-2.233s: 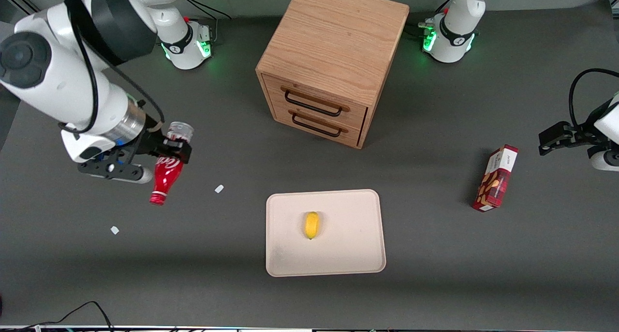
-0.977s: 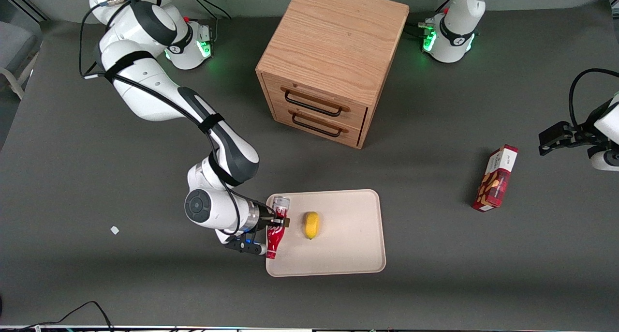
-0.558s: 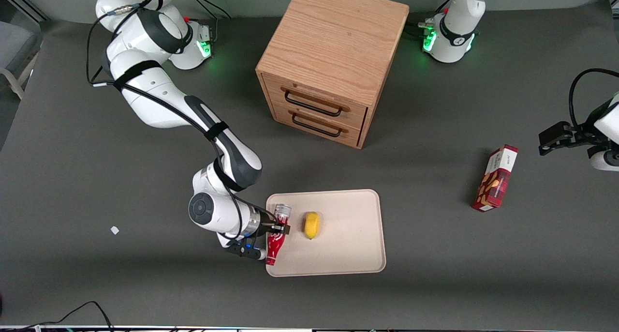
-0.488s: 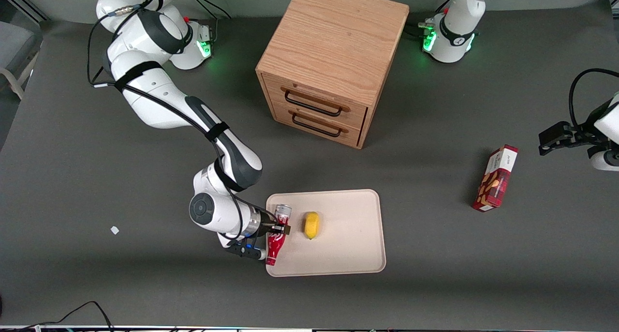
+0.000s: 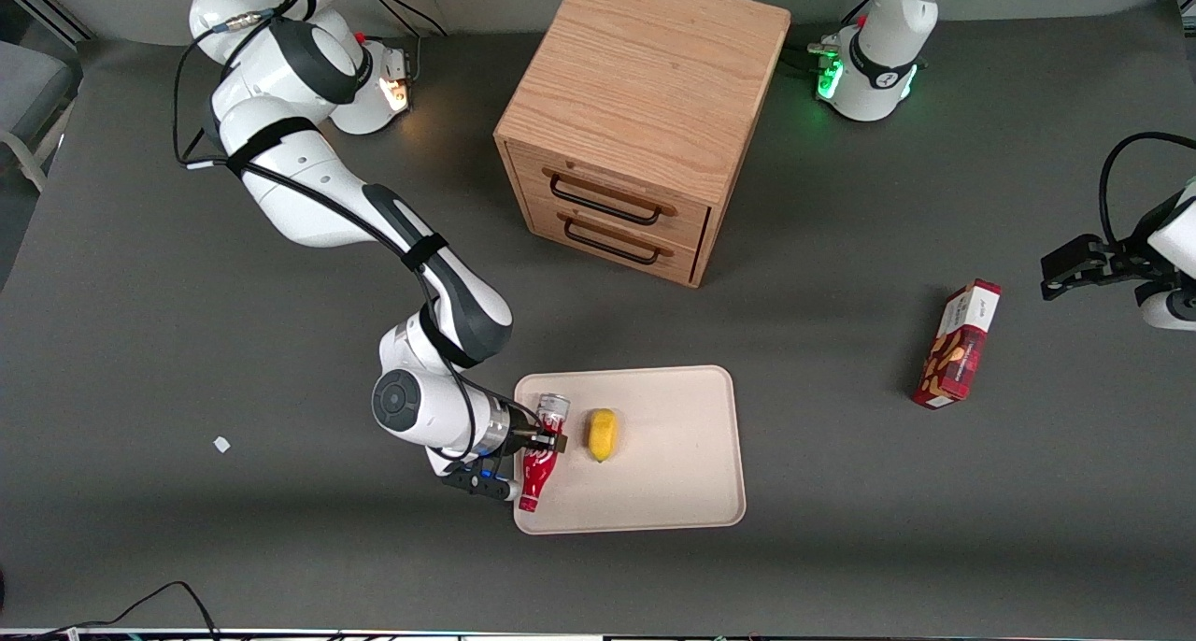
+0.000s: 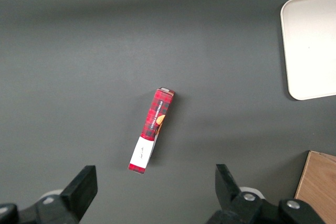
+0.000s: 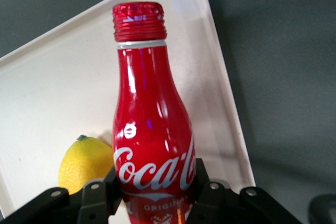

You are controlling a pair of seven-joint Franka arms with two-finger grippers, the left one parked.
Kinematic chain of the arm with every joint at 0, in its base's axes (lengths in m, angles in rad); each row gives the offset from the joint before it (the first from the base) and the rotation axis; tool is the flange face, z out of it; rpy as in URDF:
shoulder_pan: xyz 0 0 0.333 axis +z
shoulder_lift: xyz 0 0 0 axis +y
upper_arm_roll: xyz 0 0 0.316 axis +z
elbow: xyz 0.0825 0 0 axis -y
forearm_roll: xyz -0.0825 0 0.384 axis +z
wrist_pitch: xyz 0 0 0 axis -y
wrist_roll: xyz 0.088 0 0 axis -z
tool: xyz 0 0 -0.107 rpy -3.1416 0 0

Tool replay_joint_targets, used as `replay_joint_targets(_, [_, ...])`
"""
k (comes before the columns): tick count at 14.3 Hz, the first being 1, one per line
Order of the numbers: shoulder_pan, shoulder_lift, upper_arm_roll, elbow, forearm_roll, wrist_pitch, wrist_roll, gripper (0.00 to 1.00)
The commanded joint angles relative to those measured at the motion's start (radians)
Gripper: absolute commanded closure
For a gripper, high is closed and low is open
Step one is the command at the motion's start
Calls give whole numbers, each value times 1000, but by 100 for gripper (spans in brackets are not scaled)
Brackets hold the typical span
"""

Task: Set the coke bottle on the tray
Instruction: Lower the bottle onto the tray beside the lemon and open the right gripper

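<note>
The tray [image 5: 654, 473] lies flat on the dark surface [image 5: 187, 548], nearer the front camera than the wooden drawer cabinet [image 5: 645, 118]. In the tray sits a yellow lemon [image 5: 603, 434], clear of the rim. The coke bottle [image 5: 539, 459] is over the tray's edge at the working arm's end, just beside the lemon, tipped over so its silver-white base points toward the cabinet and its red cap toward the front camera. Whether it touches the tray floor cannot be told.

The tool [image 5: 544, 443] is clamped on the coke bottle, its black fingers [image 7: 207, 192] pressed against either side of the lower body.

In the right wrist view the coke bottle [image 7: 152, 129] shows white "Coca-Cola" script with "ORIGINAL" beneath it, partly hidden.

A red snack box [image 5: 958, 344] lies on the surface toward the parked arm's end; its print is too small to read. Both cabinet drawers are shut.
</note>
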Motion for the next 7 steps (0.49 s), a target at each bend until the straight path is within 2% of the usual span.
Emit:
replay_joint_targets(1, [16,8,-15,34,-48,-4,23,1])
replay_joint_targets(2, [24,8,-14,33,-128,-5,33,0])
replay_joint_targets(3, [27,8,-11,33,-168,-7,36,0])
replay_joint_targets(7, [24,-4,-8,33,-170,-28,35,0])
